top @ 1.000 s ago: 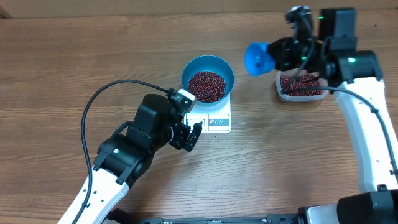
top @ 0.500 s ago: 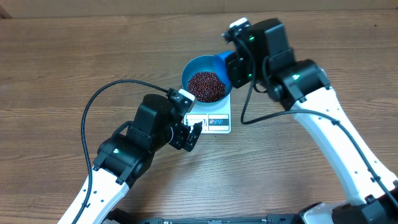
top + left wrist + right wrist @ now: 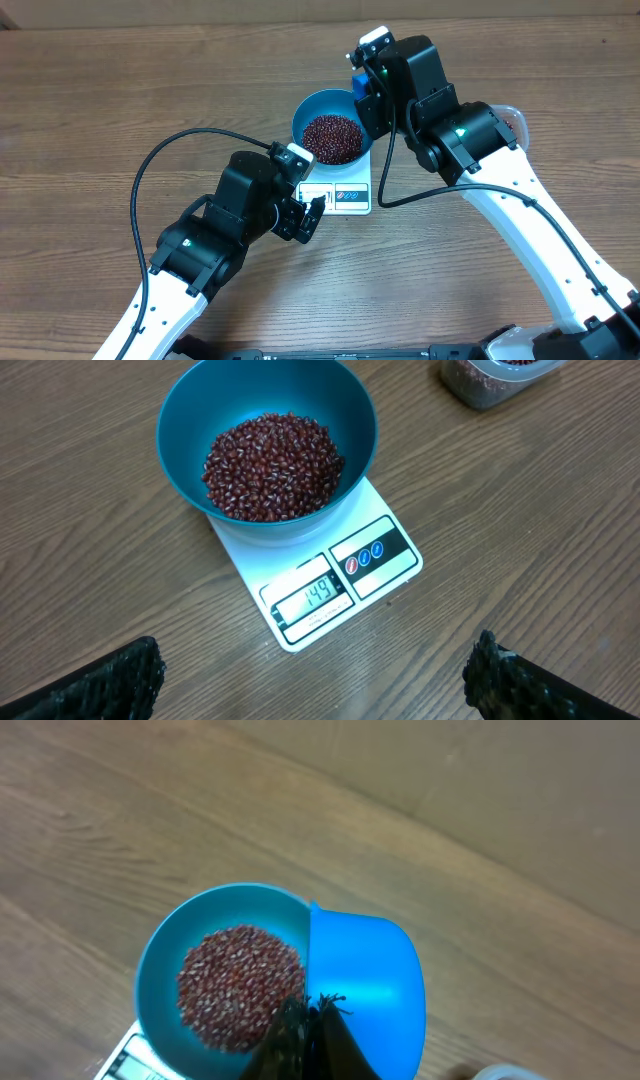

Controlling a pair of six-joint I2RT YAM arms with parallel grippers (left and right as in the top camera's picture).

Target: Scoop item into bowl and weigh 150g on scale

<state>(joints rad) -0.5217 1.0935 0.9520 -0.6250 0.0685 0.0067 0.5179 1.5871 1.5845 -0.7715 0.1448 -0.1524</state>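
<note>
I see dark red-brown beans (image 3: 272,465) piled in the round bright blue bowl (image 3: 190,420) on the flat white square scale (image 3: 385,555). My right gripper (image 3: 305,1020) pinches a small blue plastic scoop (image 3: 365,985) at the bowl's rim — its arm covers most of the clear tub (image 3: 495,380) overhead. Nearby my left gripper (image 3: 315,680) gapes empty. A second ago the scoop hung by that tub.

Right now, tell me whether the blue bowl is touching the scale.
Touching. The left wrist view shows the bowl sitting on the scale, its base resting on the white top with no gap between them.
</note>
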